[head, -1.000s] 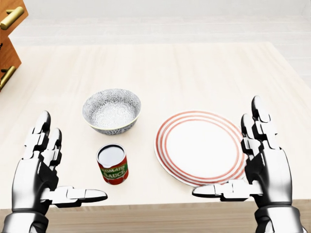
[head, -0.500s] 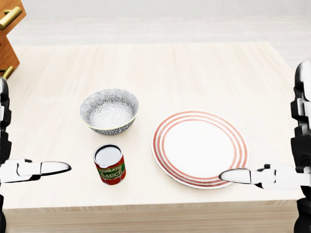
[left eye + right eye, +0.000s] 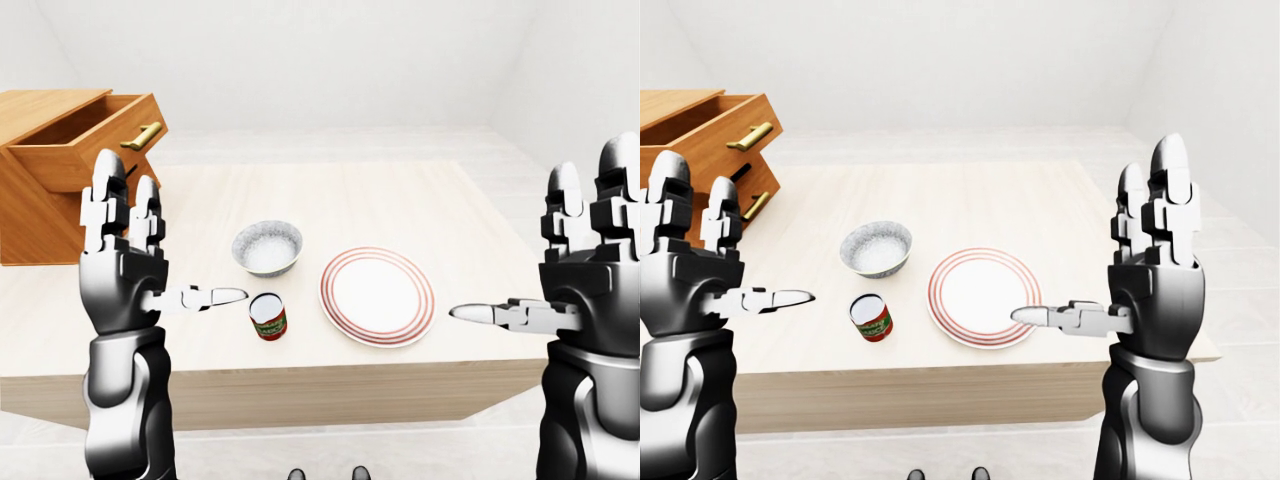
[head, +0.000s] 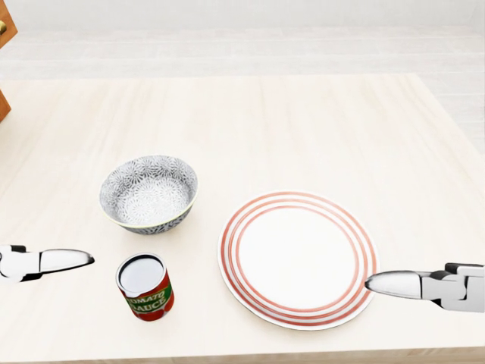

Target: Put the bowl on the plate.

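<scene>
Left hand (image 3: pixel 120 283) and right hand (image 3: pixel 1155 285): fingers (image 3: pixel 106 195) spread, empty. Bowl (image 4: pixel 148 193) looks rigid, slick, breakable; I'd pinch its rim.

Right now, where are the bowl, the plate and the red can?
bowl (image 4: pixel 148 193): head view, on its patterned inside.
plate (image 4: pixel 297 256): head view, on its white middle.
red can (image 4: pixel 141 274): head view, on its grey top.
</scene>
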### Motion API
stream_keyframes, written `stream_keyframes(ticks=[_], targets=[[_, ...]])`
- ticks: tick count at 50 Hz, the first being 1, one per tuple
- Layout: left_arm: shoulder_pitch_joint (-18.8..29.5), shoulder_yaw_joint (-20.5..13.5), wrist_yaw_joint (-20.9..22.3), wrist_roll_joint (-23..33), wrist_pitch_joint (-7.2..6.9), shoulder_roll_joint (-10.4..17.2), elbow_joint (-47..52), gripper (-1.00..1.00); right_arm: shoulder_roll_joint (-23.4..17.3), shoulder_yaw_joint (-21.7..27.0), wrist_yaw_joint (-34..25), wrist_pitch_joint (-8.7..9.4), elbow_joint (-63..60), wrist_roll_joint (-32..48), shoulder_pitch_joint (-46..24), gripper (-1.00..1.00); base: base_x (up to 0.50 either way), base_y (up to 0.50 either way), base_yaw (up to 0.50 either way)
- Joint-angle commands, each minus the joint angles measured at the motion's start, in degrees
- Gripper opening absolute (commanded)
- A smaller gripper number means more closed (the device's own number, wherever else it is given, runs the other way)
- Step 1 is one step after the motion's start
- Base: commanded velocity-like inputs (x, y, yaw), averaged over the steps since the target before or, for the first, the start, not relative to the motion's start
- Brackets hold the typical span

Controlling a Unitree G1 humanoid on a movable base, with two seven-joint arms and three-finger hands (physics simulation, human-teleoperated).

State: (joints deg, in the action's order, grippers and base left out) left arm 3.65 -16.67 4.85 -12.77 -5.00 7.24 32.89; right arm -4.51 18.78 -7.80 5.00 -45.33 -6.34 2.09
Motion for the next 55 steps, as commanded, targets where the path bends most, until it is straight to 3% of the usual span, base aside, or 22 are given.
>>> stream_keyframes(ticks=[1,15,55], targets=[[-0.43,-0.43,0.35,-0.03,0.00,-0.09,0.64,1.00,0.42,0.51,-0.88,0.00,-0.65,0.28,0.78,1.00,0.00,0.00,0.00],[-0.14,-0.80,0.72,-0.17,0.00,0.05,-0.50,1.00,0.43,0.23,-1.03,0.00,-0.06,0.00,0.30,1.00,0.00,-0.28,0.00],[0.02,-1.97,0.56,-1.54,0.00,0.86,-0.01,1.00,0.63,0.30,-1.64,0.00,-0.59,1.06,0.80,1.00,0.09,-0.02,0.00]])
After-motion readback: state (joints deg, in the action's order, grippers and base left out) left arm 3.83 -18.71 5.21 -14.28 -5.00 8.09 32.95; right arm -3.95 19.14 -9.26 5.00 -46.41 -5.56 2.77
